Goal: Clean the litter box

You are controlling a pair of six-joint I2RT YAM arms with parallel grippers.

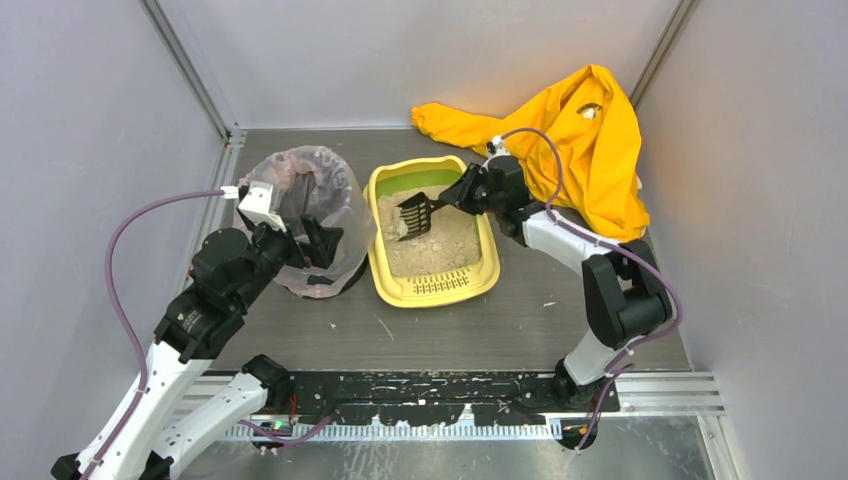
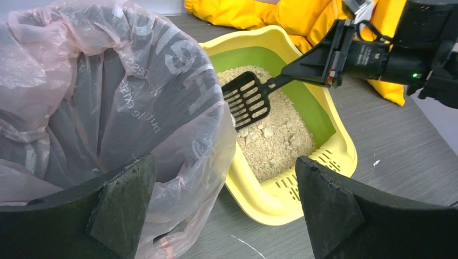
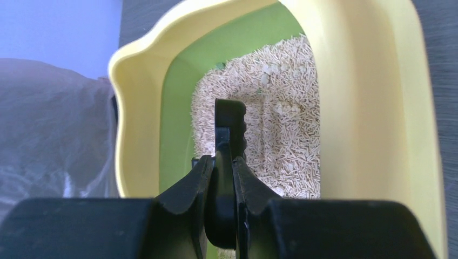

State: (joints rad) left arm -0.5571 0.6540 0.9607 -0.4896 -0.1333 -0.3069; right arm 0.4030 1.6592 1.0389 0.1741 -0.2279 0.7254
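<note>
The yellow litter box (image 1: 434, 287) with a green inner wall and beige litter sits mid-table; it also shows in the left wrist view (image 2: 270, 202) and the right wrist view (image 3: 356, 108). My right gripper (image 1: 462, 192) is shut on the handle of the black slotted scoop (image 1: 414, 214), whose head hangs tilted just above the litter near the box's left side. The scoop also shows in the left wrist view (image 2: 247, 98) and, edge-on, in the right wrist view (image 3: 229, 129). My left gripper (image 1: 318, 243) is open and empty at the bin's near right rim.
A round bin lined with a translucent bag (image 1: 305, 215) stands left of the litter box, touching it. A yellow garment (image 1: 580, 140) lies at the back right. Grey walls close in on the left, back and right.
</note>
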